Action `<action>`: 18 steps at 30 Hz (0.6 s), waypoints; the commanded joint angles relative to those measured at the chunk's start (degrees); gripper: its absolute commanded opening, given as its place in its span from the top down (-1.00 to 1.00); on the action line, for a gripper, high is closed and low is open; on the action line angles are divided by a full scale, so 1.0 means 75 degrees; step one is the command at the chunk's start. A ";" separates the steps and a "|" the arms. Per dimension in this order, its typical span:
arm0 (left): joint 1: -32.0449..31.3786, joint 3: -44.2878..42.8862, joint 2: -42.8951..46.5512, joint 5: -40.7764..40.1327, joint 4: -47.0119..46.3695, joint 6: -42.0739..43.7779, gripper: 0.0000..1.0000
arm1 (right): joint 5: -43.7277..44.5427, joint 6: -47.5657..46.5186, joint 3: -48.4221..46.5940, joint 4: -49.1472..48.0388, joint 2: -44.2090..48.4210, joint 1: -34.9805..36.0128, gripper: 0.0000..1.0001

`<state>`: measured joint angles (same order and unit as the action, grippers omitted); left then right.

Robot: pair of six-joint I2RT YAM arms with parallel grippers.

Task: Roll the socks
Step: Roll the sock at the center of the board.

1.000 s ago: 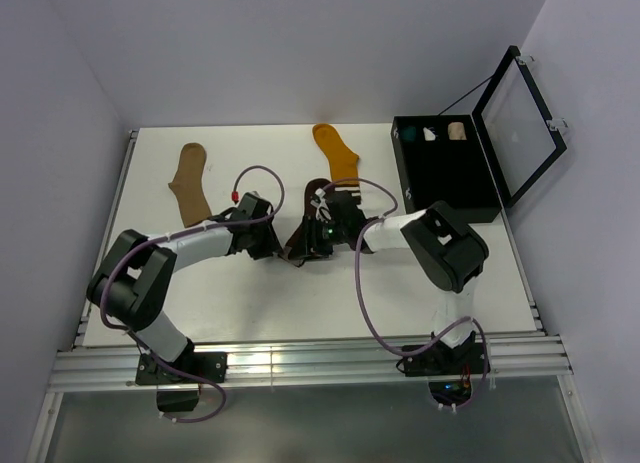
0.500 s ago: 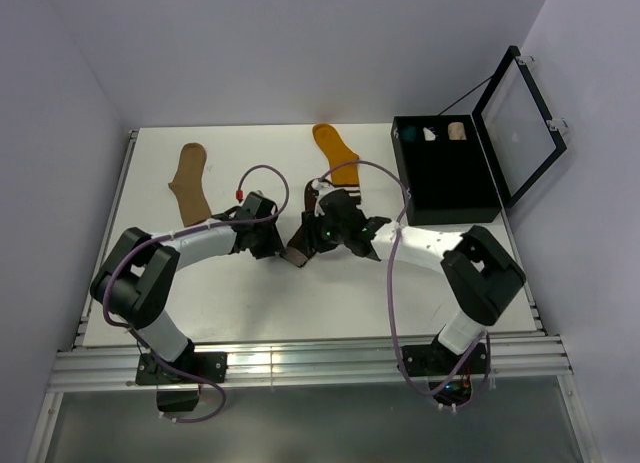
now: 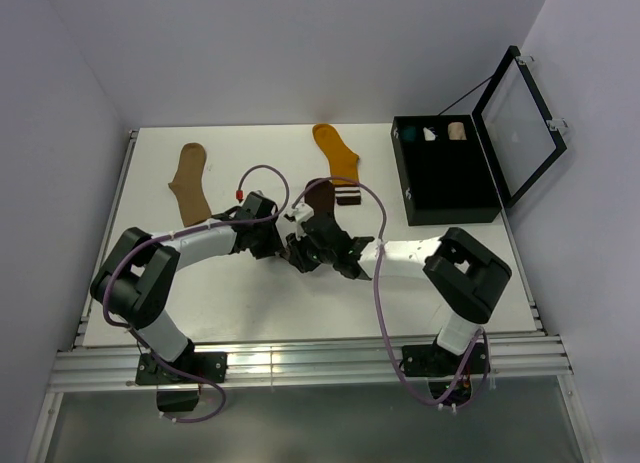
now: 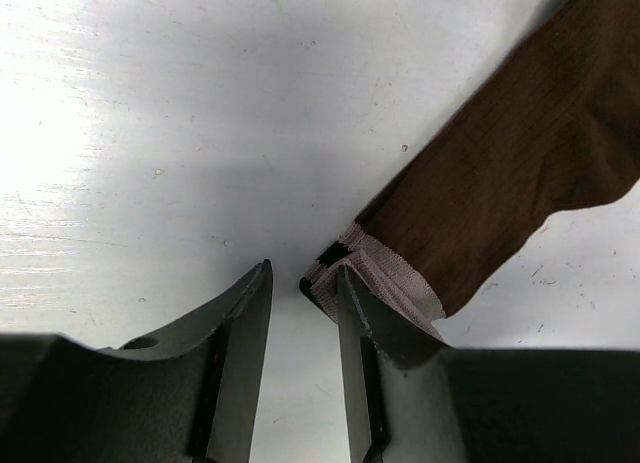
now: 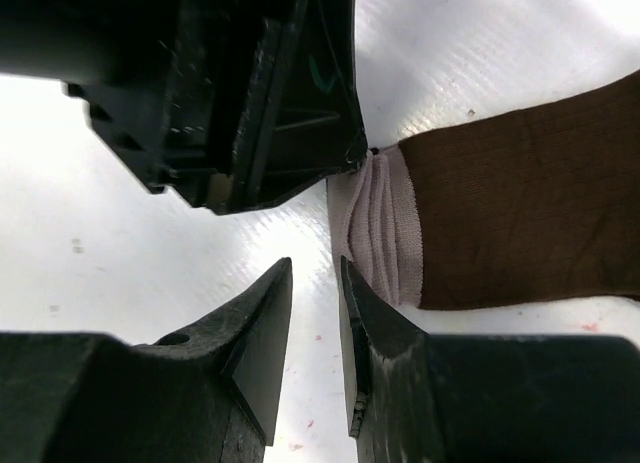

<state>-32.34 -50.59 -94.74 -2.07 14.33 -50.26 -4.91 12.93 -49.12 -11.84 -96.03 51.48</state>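
The dark brown sock (image 3: 319, 197) lies flat at mid-table, its white-striped cuff toward me. In the left wrist view most of the cuff (image 4: 372, 275) lies against the outside of my left gripper's (image 4: 304, 270) right finger. The jaws stand narrowly apart with the cuff's corner between them. My right gripper (image 5: 316, 261) is also narrowly open but empty just left of the cuff (image 5: 380, 228), close under the left gripper's black body (image 5: 230, 83). Both grippers meet at the cuff end (image 3: 296, 247). The tan sock (image 3: 190, 183) and the mustard-orange sock (image 3: 336, 153) lie flat farther back.
An open black case (image 3: 452, 178) stands at the back right, lid raised, with small teal (image 3: 407, 135), white (image 3: 430, 134) and cream (image 3: 457, 131) bundles in its far compartments. A raised rail runs along the table's left edge (image 3: 105, 223).
My right arm has swung round, its gripper turning at the brown sock's cuff end. The left gripper has hardly moved.
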 commanded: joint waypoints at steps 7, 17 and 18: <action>-0.0071 0.0065 -0.0306 -0.0158 0.0562 0.0209 0.23 | 0.0900 -0.0599 0.0222 -0.0567 -0.0286 0.0167 0.34; -0.0083 0.0030 -0.0341 -0.0146 0.0598 0.0221 0.23 | 0.0971 -0.0798 0.0069 -0.0274 -0.0684 0.0295 0.31; -0.0083 0.0030 -0.0341 -0.0146 0.0598 0.0221 0.23 | 0.0994 -0.0810 0.0081 -0.0262 -0.0719 0.0319 0.31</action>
<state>-32.34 -50.65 -94.76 -2.07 14.41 -50.24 1.17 8.38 -48.21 -13.30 -100.40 52.80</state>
